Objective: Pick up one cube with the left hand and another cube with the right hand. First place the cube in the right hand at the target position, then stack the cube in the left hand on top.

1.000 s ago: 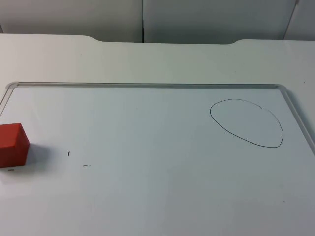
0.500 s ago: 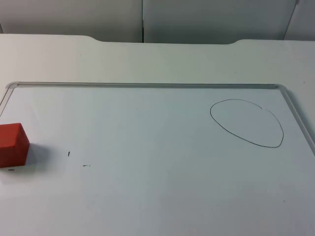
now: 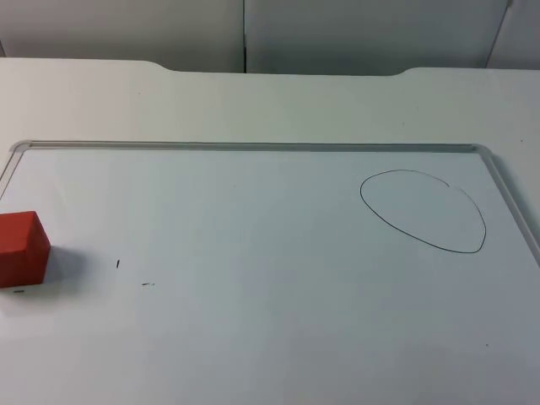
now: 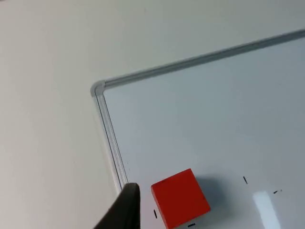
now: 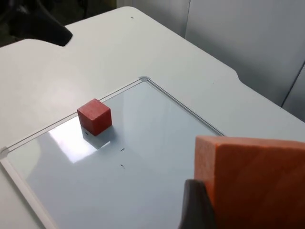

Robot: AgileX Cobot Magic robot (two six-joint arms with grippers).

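A red cube (image 3: 21,249) sits on the whiteboard (image 3: 253,146) at its far left edge. A hand-drawn oval (image 3: 424,211) marks a spot at the board's right side, with nothing inside it. In the left wrist view my left gripper (image 4: 127,213) hovers just left of the red cube (image 4: 180,198), beside the board's rim (image 4: 110,140) and apart from the cube. My right gripper (image 5: 248,210) is shut on an orange cube (image 5: 259,179), held high above the table. From there the red cube (image 5: 95,116) lies far off on the board (image 5: 181,107).
The whiteboard has a raised metal rim and a few small black pen marks (image 3: 118,264) near the red cube. White table top (image 3: 253,101) runs behind it up to the grey partition wall (image 3: 245,34). The left arm (image 5: 40,24) appears dark beyond the board.
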